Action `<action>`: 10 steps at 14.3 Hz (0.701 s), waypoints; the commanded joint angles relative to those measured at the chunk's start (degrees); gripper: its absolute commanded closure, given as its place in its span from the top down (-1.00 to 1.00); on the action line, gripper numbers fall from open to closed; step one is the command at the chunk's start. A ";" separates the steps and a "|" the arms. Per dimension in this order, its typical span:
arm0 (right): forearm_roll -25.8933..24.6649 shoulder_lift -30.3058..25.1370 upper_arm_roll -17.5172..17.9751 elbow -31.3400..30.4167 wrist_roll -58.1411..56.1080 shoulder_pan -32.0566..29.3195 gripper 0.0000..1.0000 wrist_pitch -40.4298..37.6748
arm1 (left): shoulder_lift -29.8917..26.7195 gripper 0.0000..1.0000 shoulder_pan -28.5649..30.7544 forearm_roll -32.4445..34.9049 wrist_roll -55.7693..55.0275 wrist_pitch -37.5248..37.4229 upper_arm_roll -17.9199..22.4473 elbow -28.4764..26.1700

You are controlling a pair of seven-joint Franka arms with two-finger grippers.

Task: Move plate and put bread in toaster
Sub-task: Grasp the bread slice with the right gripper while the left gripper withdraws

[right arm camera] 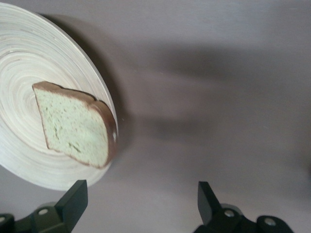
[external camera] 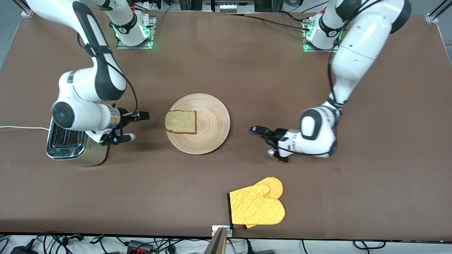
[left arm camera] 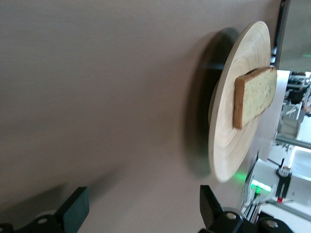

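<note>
Centrally on the brown surface point(external camera: 247, 70) sits the wooden plate point(external camera: 204, 123), with the bread slice point(external camera: 180, 121) lying flat on it, pushed toward the rim that faces the right arm's end, its crust overhanging the edge slightly. That offset seems to suit the job: the slice is closest to the arm that stands next to the toaster point(external camera: 69, 144), which rests at the right arm's end of the surface, slots up and white cord trailing off the edge.

The right claw point(external camera: 136, 125) is raised between toaster and plate, fingers spread wide and holding nothing, aimed at the bread's overhanging edge; its wrist view shows both dark fingers point(right arm camera: 73, 201) parted with the slice ahead of them. The left claw point(external camera: 261, 134) is low near the plate's other rim, also open and empty, its fingers point(left arm camera: 75, 208) a short way off the plate edge, pointing toward the plate.

A yellow oven mitt point(external camera: 257, 206) lies nearer the front camera than the plate, untouched.
</note>
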 commanded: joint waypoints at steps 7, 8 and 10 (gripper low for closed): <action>5.37 7.24 -0.27 0.65 1.13 3.67 0.78 5.55 | -25.42 1.00 8.89 33.02 -10.67 -13.96 2.17 -2.20; 5.37 7.77 -0.27 0.74 1.04 4.37 0.67 5.99 | -28.15 1.00 8.89 35.48 -13.14 -14.83 2.17 -2.20; 5.37 8.47 -0.27 1.00 1.30 5.86 0.55 6.86 | -34.56 1.00 9.94 36.82 -17.36 -15.20 2.08 -5.17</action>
